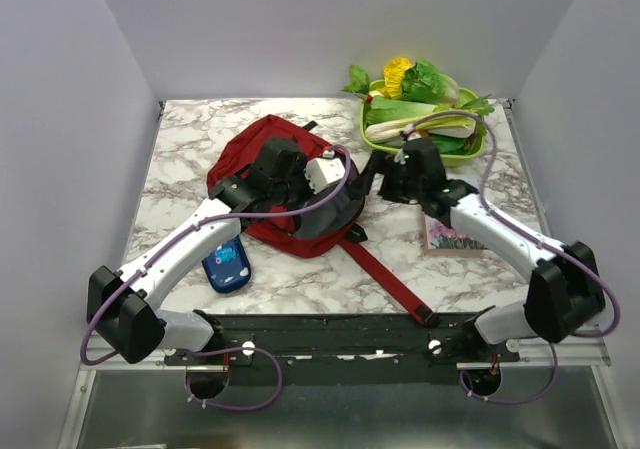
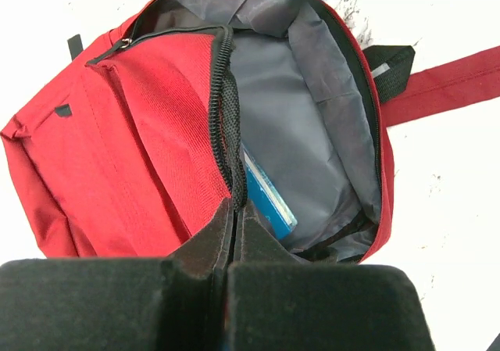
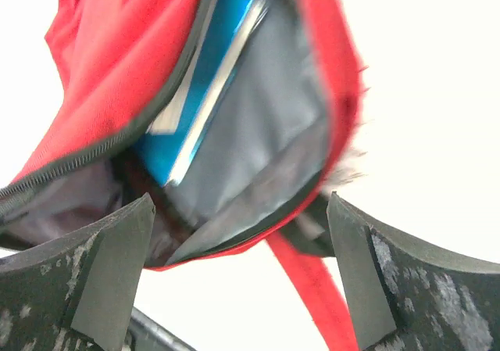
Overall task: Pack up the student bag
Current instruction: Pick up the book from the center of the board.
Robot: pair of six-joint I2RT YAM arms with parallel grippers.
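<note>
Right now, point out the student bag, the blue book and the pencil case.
student bag point(image 2: 141, 132), left wrist view, red front panel.
blue book point(image 2: 269, 202), left wrist view, exposed cover edge.
pencil case point(image 1: 228, 267), top external view, blue top.

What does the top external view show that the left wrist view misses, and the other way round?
Only the top external view: the blue patterned pencil case at the near left, the green tray of vegetables at the far right, and a flower-printed book at the near right.
Only the left wrist view: the blue book inside the open grey-lined main compartment, and the left gripper shut on the zip edge.
Both views: the red backpack and its red strap.
</note>
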